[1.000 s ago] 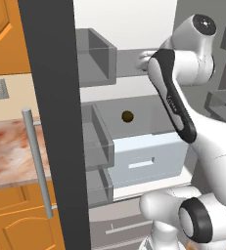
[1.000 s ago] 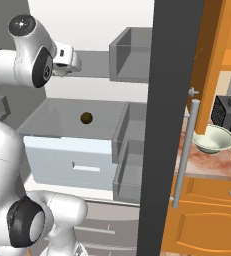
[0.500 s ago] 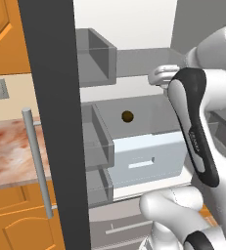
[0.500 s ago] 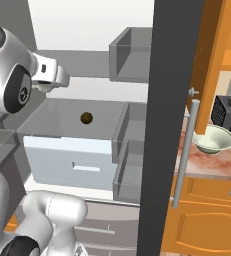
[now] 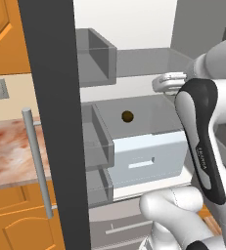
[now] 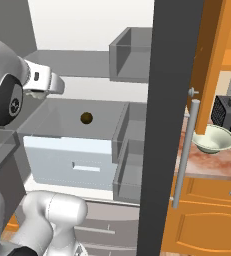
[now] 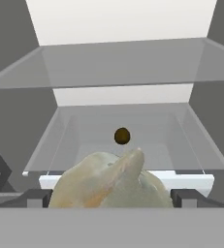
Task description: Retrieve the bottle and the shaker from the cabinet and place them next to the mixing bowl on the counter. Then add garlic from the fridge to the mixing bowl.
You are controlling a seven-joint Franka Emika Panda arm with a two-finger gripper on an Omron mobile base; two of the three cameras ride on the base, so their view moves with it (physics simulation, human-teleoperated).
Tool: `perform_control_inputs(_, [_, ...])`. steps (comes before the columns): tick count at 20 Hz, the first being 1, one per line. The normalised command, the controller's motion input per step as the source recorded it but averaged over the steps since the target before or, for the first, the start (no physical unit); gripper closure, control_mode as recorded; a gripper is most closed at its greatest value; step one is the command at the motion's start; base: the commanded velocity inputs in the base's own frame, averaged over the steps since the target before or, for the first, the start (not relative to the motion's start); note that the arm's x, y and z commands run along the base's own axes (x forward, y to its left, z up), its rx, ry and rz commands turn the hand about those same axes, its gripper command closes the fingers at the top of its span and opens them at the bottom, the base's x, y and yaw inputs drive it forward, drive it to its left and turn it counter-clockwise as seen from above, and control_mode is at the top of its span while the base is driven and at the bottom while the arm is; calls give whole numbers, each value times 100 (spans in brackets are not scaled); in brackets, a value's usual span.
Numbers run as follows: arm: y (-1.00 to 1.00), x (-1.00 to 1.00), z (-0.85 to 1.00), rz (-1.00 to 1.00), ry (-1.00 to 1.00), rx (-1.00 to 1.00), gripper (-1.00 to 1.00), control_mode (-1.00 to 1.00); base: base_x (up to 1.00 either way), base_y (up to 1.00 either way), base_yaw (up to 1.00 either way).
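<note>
Open fridge (image 5: 134,68), grey shelves, a drawer (image 5: 144,156) shut at centre frame. The garlic (image 7: 111,181) sits low centre in the hand view, between the jaws. They stand wide, and it fills the span, so you appear to have it gripped. A small brown ball (image 7: 121,136) lies behind it on the shelf above the drawer; leave it. The bowl (image 6: 213,140) waits on the surface (image 6: 202,165), right of frame, past the door (image 6: 169,125). Back out level, clear that door edge, and let go low over the bowl.

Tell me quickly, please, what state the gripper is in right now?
Gripper: closed on the garlic, jaws wide around the bulb.
</note>
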Motion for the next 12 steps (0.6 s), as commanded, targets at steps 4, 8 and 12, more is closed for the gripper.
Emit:
perform_control_inputs(4, [0, 0, 0, 0, 0, 0, 100, -100, 0, 0, 0])
perform_control_inputs(8, [0, 0, 0, 0, 0, 0, 100, 100, -7, 0, 0])
perform_control_inputs(12, [0, 0, 0, 0, 0, 0, 100, 100, -91, 0, 0])
